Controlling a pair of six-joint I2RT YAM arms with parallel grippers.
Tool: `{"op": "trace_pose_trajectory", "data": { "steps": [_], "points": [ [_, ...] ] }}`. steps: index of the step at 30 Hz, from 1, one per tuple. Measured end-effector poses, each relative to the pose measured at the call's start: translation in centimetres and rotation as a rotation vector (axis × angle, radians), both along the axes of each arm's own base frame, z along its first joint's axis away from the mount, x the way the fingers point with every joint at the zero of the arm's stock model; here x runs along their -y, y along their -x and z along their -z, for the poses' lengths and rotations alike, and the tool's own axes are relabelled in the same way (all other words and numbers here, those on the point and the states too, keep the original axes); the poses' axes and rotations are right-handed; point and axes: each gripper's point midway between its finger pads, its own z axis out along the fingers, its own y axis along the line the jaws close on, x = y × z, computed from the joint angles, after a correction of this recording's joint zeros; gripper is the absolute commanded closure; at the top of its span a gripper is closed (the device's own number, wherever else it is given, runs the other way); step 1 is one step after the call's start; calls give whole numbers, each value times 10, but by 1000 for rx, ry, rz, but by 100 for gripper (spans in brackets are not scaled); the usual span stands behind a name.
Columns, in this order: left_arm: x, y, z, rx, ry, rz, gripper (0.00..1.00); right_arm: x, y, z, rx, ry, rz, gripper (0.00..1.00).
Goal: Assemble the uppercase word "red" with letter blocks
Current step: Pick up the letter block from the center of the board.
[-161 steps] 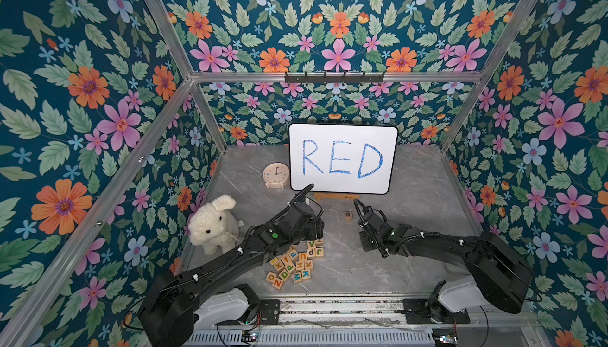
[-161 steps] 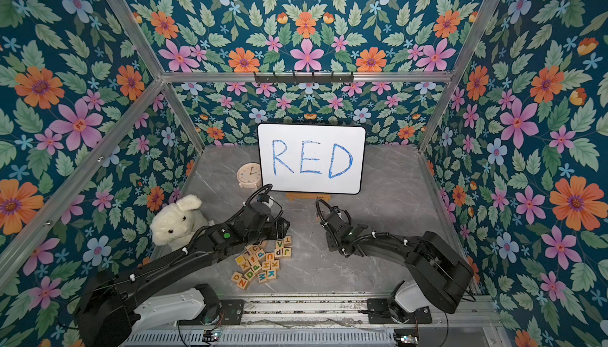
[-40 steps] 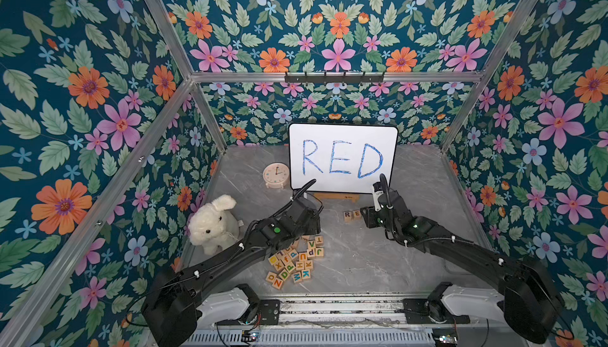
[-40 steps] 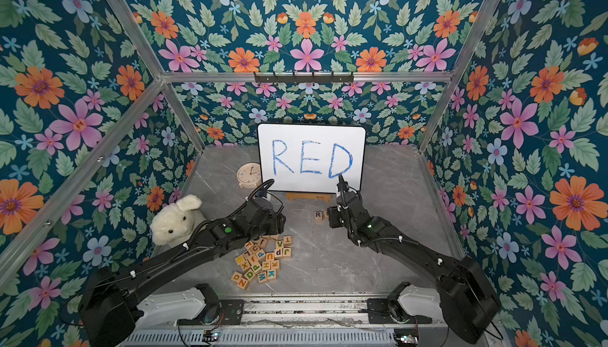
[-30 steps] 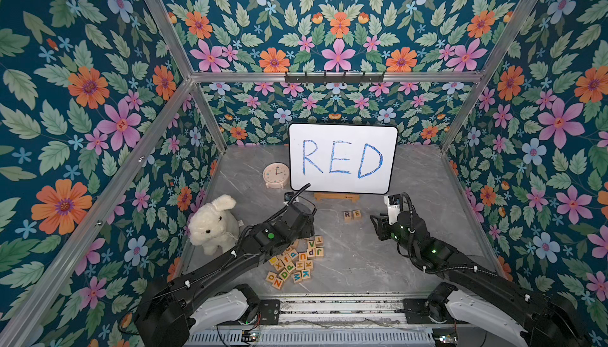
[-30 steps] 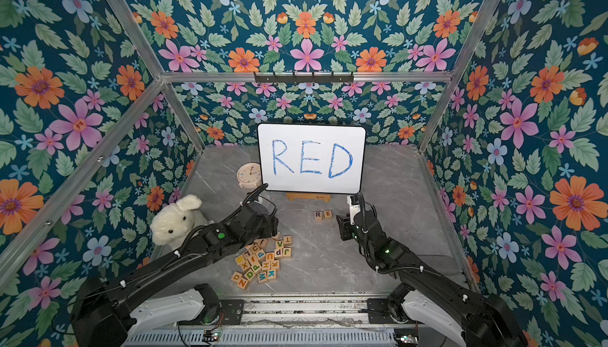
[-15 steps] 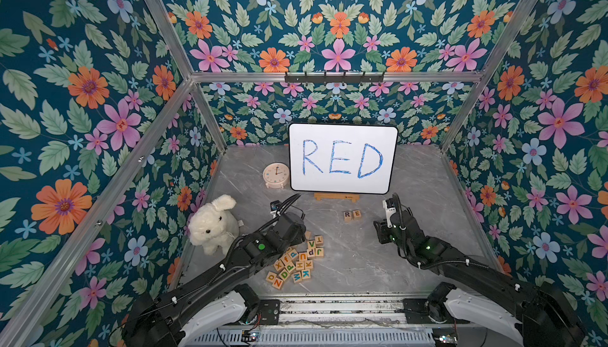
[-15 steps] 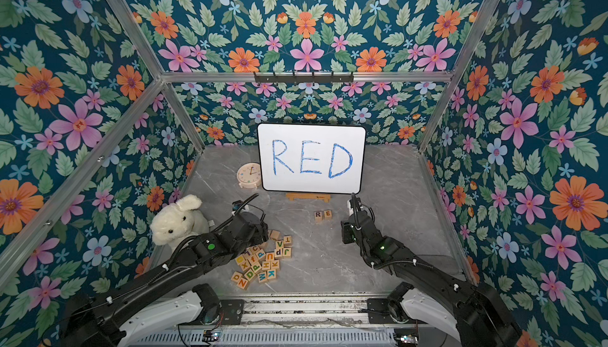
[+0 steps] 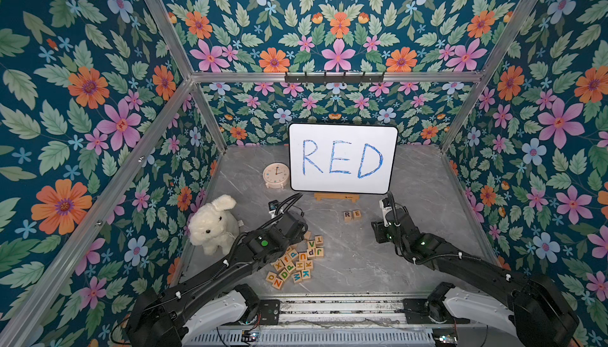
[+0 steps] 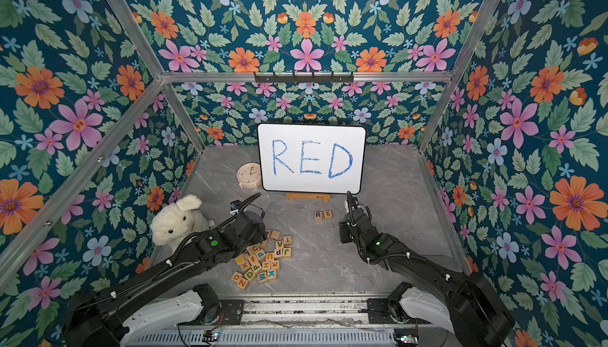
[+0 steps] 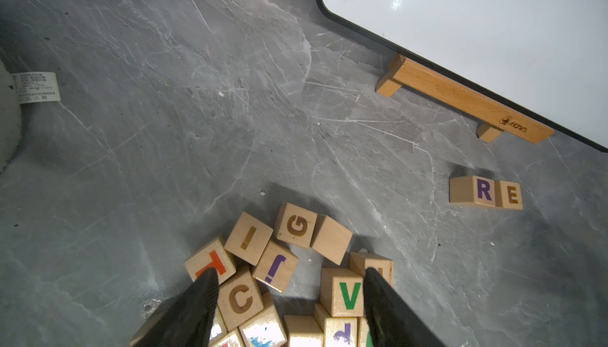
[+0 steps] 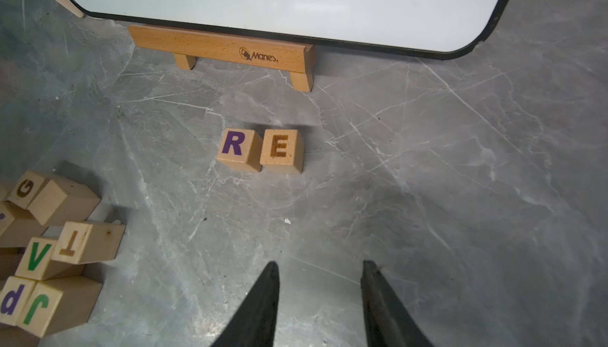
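— Rabbit [image 9: 214,226] at the far left: was that where we began?
— Yes. We saw the rabbit sitting on the grey table [image 9: 362,263] by the left wall. Just to its right, the left gripper [image 11: 290,273] hung over the pile of letter blocks [image 9: 296,259].
— Was it clamping anything?
— No. In the left wrist view we found its jaws apart. One fingertip sat over an orange T and a C, the other beside a green V, and no cube was pinched between them.
— And the D?
— We spotted a green D block [image 10: 250,274] face up near the front of the pile, among the loose cubes.
— Further right?
— Behind the pile we noted the clock [image 9: 276,175] just beside the left edge of the whiteboard [image 9: 342,138], which leaned on its wooden stand [image 12: 220,49]. In front of the stand the word stood two letters long. The R block [image 12: 234,146] and the E block [image 12: 280,146] lay side by side and touching, R on the left, letters up, well apart from the pile.
— And the right side?
— The right gripper [image 12: 320,264] hovered over bare table, to the right of the E block and nearer the robot's base. We saw its jaws parted and empty, clear of both cubes.
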Motion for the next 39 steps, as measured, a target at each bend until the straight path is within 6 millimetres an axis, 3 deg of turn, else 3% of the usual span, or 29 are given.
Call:
{"op": "trace_pose_trajectory", "data": {
  "steps": [21, 29, 33, 39],
  "points": [
    [-10, -4, -5, -9, -52, -65, 26, -3, -3, -7, 12, -10, -5, 56],
    [-18, -14, -13, 1, -95, -99, 25, -14, -3, -15, 16, -28, -64, 56],
    [-21, -29, -24, -3, -76, -103, 25, -41, 4, -29, 52, -54, -186, 54],
    [-45, -55, -32, -25, -5, -164, 25, -123, 50, -54, 188, 1, -580, 53]
  ]
}}
